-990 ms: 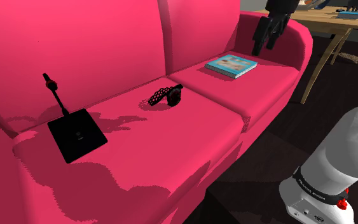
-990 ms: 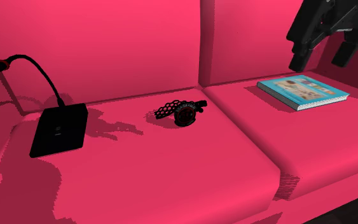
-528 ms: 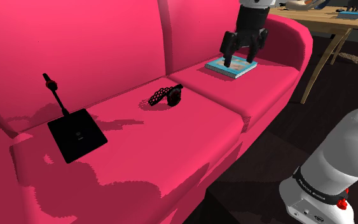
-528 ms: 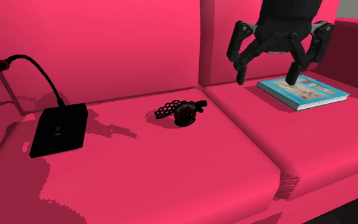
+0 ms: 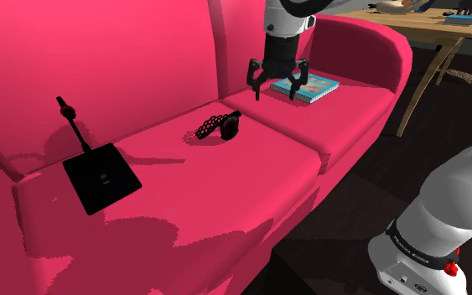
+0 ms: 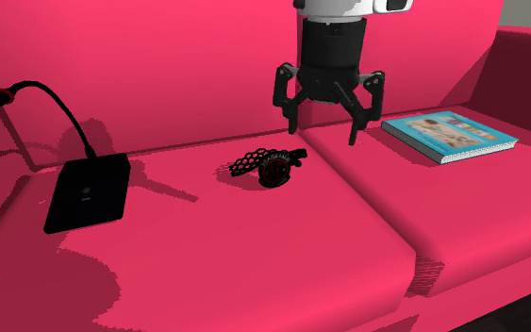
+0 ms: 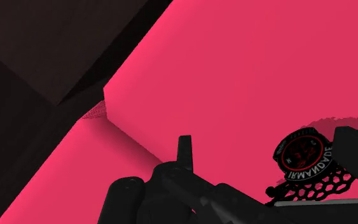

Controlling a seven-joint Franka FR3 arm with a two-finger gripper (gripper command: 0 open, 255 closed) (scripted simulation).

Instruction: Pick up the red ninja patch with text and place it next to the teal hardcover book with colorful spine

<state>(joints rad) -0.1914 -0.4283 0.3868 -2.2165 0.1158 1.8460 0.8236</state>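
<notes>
Pink sofa [image 5: 175,193] holds one patch [image 6: 274,167], one book [image 6: 450,134], one black square-based stand [image 6: 86,193]. Your jaws hang spread wide and empty, patch on the seat just beside them, book on their other side.

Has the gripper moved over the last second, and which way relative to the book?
Yes. In the shoulder view the gripper, open, has swung leftward across the book, from its right side to its left, toward the patch.
</notes>
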